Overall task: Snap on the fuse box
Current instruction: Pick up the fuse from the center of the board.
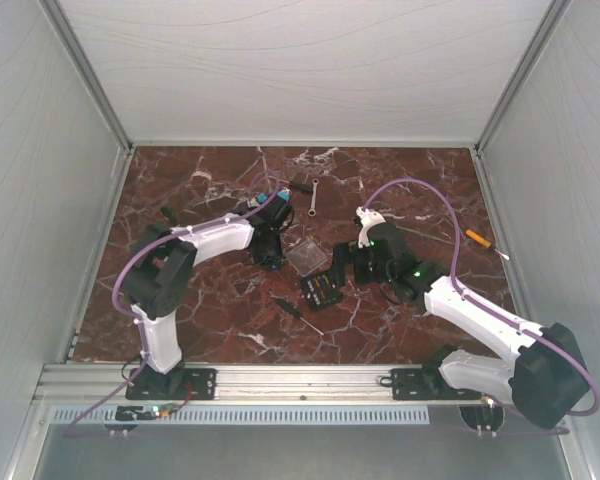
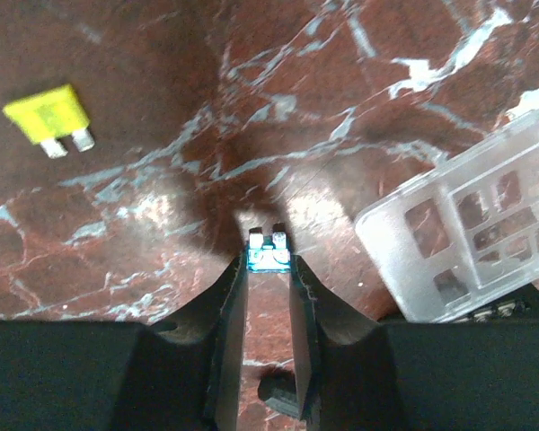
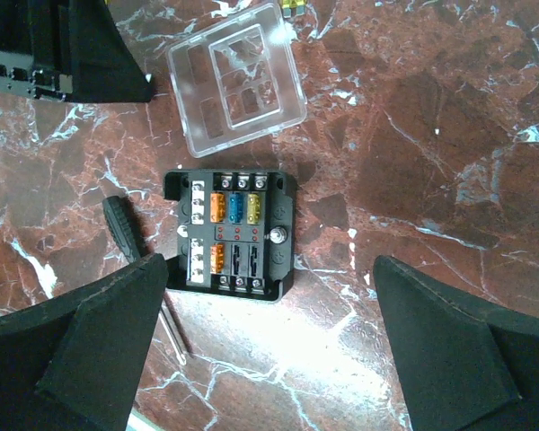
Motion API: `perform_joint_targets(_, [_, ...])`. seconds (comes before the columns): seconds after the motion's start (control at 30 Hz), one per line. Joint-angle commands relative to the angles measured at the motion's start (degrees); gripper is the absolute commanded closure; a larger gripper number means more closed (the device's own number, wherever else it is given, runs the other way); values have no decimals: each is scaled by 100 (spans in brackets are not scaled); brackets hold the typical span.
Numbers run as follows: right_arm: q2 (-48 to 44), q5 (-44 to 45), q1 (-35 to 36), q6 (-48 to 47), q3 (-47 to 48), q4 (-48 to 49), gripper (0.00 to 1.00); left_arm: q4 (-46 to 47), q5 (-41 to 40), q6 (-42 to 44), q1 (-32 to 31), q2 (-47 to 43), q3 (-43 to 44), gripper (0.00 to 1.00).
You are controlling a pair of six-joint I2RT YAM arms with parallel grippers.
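The fuse box (image 3: 234, 235) is a black square block lying open on the marble, with orange, blue and yellow fuses in its slots; from above it (image 1: 320, 290) sits mid-table. Its clear lid (image 3: 235, 79) lies apart, just beyond it, and shows again at the right of the left wrist view (image 2: 472, 238). My right gripper (image 3: 268, 269) hovers by the box's far right corner, open wide with nothing between the fingers. My left gripper (image 2: 269, 262) is shut on a small blue fuse (image 2: 269, 259) held at its tips just above the table, left of the lid.
A black-handled screwdriver (image 3: 126, 229) lies left of the fuse box. A loose yellow fuse (image 2: 47, 117) rests on the marble. Farther back are a wrench (image 1: 313, 195) and a blue piece (image 1: 273, 197); an orange tool (image 1: 477, 238) lies at the right. White walls enclose the table.
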Motion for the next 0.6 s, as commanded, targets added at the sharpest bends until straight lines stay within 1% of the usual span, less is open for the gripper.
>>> perform_joint_targets(0.0, [-111, -210, 122, 13, -37, 401, 2, 600, 440, -379, 101, -597, -405, 87])
perform_joint_targets(0.13, [-62, -315, 451, 186, -156, 1064, 2, 1156, 938, -771, 152, -1218, -814, 87])
perform_joint_targets(0.23, [81, -314, 776, 398, -293, 1745, 4, 1440, 1250, -1085, 176, -1572, -1066, 89])
perform_joint_targets(0.4, [162, 419, 1307, 507, -787, 3069, 8, 2123, 1575, -1832, 196, -2324, -1759, 89])
perform_joint_targets(0.57, [236, 1070, 1511, 604, -1383, 4439, 14, 3141, 2040, -2671, 180, -2885, -2432, 89])
